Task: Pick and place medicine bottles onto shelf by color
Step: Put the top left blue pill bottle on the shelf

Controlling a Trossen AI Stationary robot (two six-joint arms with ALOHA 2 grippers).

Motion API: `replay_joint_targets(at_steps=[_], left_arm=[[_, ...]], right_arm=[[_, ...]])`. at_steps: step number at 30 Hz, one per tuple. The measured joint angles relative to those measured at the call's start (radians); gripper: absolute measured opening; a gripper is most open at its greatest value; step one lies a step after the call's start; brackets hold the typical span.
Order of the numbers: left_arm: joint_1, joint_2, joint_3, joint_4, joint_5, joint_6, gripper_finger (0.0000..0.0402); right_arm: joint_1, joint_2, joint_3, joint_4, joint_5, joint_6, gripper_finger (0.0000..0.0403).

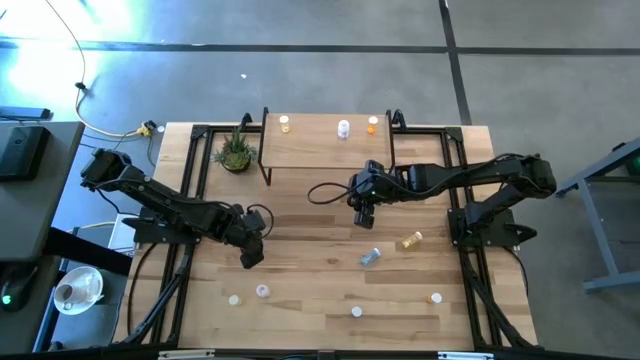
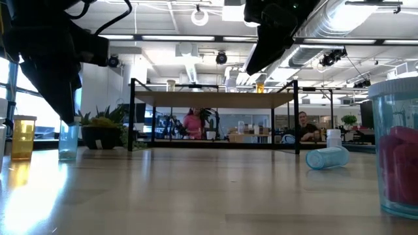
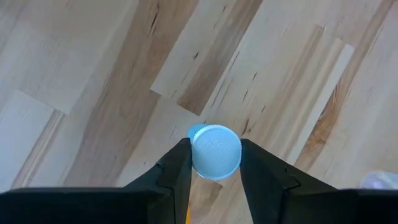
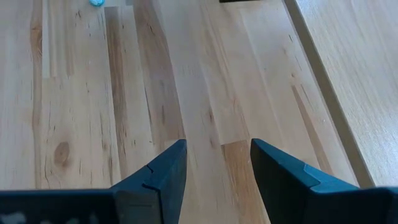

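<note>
My left gripper points down at the table's left middle and is shut on a blue bottle, seen cap-up between its fingers. In the low view this bottle stands upright under the gripper. My right gripper is open and empty, above the table just in front of the shelf; its fingers frame bare wood. Three bottles stand on the shelf's far edge: yellow, white, orange. A yellow bottle and a blue bottle lie on their sides on the table. My left gripper pinches the blue bottle at its cap end between its two fingers, one on each side. The fingers come from above, pointing down. The bottle is upright; whether its base rests on the table or is just off it, I cannot tell.
Several small bottles stand near the table's near edge. A potted plant stands left of the shelf. A large-looking clear bottle with pink contents is close to the low camera. People are in the room behind.
</note>
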Motion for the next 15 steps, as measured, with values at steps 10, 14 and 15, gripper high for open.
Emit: replay_joint_targets(at_steps=[10,14,15], left_arm=[[0.035,-0.003,0.049,-0.002,0.022,0.084,0.0116],[0.094,-0.004,0.131,-0.006,0.051,0.197,0.0116],[0.112,-0.004,0.154,-0.008,0.053,0.228,0.0117]], right_arm=[[0.0,-0.006,0.0,-0.004,0.033,-0.014,0.0169],[0.0,-0.033,0.0,-0.012,0.035,-0.013,0.0169],[0.0,-0.041,0.0,-0.014,0.035,-0.018,0.0169]])
